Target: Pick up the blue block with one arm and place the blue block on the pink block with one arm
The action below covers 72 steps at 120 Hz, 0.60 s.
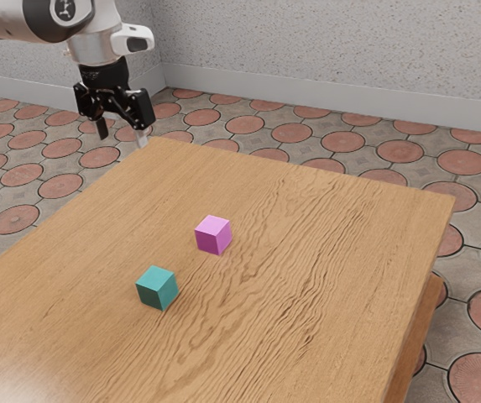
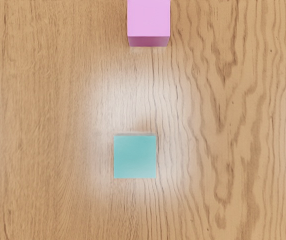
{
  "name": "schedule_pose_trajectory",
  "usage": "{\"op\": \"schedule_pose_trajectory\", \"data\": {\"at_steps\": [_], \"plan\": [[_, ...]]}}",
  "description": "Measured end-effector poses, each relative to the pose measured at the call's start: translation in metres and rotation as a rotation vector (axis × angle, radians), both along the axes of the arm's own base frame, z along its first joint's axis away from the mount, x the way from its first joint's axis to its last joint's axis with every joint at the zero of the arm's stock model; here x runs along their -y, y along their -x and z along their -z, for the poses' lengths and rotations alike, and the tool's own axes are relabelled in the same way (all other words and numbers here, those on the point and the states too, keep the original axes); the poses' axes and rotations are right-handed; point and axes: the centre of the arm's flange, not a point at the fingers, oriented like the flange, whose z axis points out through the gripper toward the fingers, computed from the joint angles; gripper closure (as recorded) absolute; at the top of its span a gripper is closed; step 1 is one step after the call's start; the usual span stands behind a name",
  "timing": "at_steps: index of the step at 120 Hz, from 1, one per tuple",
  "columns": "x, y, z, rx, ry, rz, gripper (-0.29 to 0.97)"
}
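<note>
Your end effector (image 1: 122,133) hangs well above the counter (image 1: 324,277), its fingers spread and, as far as that angle lets you judge, pinching nothing. The blue block (image 1: 157,287) rests on the counter, near the pink block (image 1: 213,234) but not touching it.

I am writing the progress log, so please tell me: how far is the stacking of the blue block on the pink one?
Nothing is done yet. The blue block sits on the table, apart from the pink block. In hand: the hand hangs open and empty, high above the blue block. Left: descend, grasp, lift, place it on the pink block.
</note>
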Motion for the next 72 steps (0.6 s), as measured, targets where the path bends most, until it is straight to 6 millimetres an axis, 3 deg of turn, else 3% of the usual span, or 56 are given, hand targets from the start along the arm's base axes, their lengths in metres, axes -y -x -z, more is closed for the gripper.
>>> {"op": "schedule_pose_trajectory", "data": {"at_steps": [5, 11, 24, 43, 46, 53, 57, 66, 72], "plan": [[-0.001, -0.017, -0.037, 0.053, 0.003, 0.000, 0.00], [-0.014, -0.021, -0.054, 0.059, 0.004, -0.021, 0.00], [-0.049, -0.017, -0.059, 0.018, 0.006, -0.076, 0.00], [-0.044, -0.011, -0.057, -0.029, 0.011, -0.061, 0.00], [-0.041, -0.004, -0.072, -0.008, 0.007, -0.055, 0.00], [-0.024, 0.027, -0.137, 0.104, -0.019, -0.022, 0.00], [-0.010, 0.039, -0.155, 0.133, -0.032, 0.005, 0.00], [0.023, 0.040, -0.158, 0.128, -0.097, 0.065, 0.00], [0.046, 0.037, -0.149, 0.104, -0.113, 0.109, 0.00]]}}
